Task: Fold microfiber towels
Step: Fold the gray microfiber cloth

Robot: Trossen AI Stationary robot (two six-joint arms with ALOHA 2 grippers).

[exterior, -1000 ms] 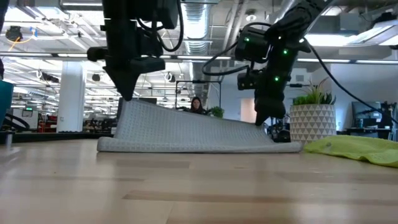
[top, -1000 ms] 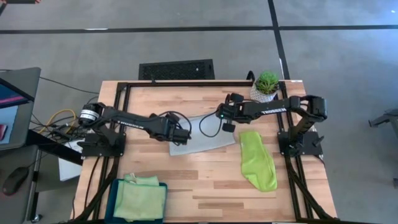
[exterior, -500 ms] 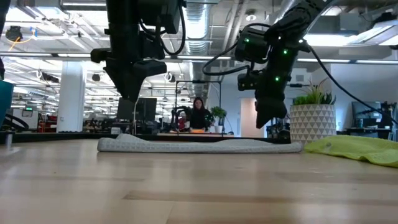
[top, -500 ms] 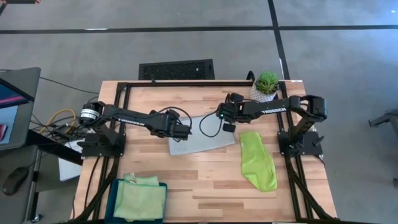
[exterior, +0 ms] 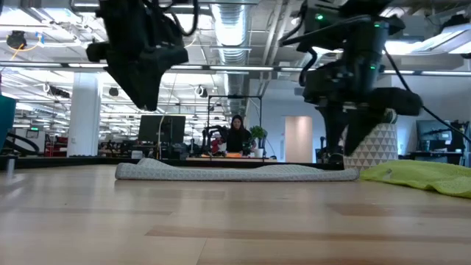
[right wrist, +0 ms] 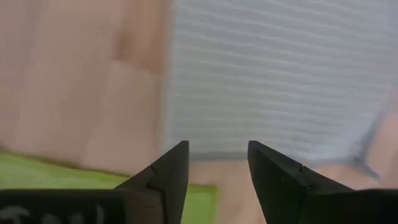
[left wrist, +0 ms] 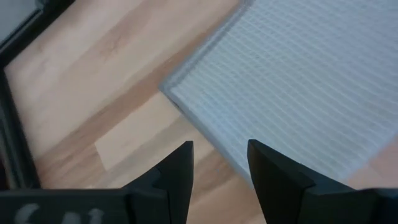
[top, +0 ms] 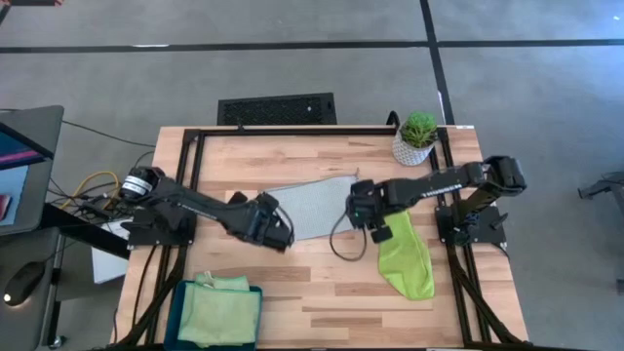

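Pale grey-green towel (top: pixel 310 208) flat at table (top: pixel 322 292) centre, ribbed microfiber, long axis 8-to-2 o'clock. Lime towel (top: pixel 405 255) at 4 o'clock, crumpled. Left gripper (left wrist: pixel 219 163) and right gripper (right wrist: pixel 217 163) both empty, jaws apart, hovering over its near corners.

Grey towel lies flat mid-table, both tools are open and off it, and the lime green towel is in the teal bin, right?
Not quite. The grey towel lies flat and the left tool and right tool are open and off it, but the lime green towel lies on the table by the right arm, as the high view shows. The teal bin holds paler green cloths.
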